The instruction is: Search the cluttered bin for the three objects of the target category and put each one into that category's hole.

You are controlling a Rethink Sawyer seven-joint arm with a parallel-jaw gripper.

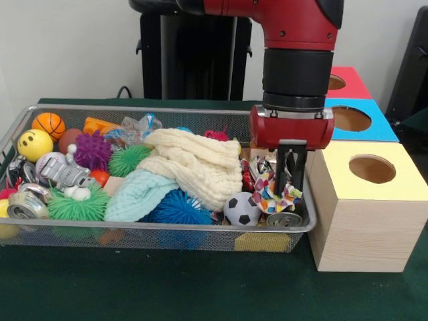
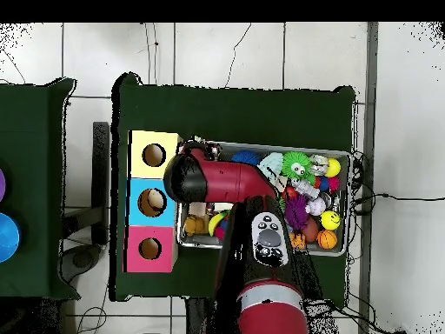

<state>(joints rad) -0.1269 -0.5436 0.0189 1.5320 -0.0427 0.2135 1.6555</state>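
My gripper [image 1: 292, 175] reaches down into the right end of the wire mesh bin [image 1: 134, 111], right beside the yellow-topped box [image 1: 372, 168]. Its tips sit in a crumpled colourful patterned wrapper [image 1: 273, 192]. A silver can [image 1: 284, 219] lies just below it, and a small soccer ball [image 1: 241, 208] is to the left. Blue-topped [image 1: 351, 118] and red-topped [image 1: 339, 81] boxes with round holes stand behind the yellow one. In the overhead view the arm's wrist [image 2: 187, 178] covers the gripper, to the right of the yellow hole [image 2: 154, 155] and the blue hole [image 2: 152, 202].
The bin is packed: cream knit cloth [image 1: 194, 160], teal knit hat [image 1: 137, 194], blue spiky ball [image 1: 177, 207], green spiky ball [image 1: 80, 207], purple spiky ball [image 1: 92, 148], yellow smiley ball [image 1: 35, 144], basketball [image 1: 49, 124], crushed cans [image 1: 27, 204], toy robot [image 1: 63, 172].
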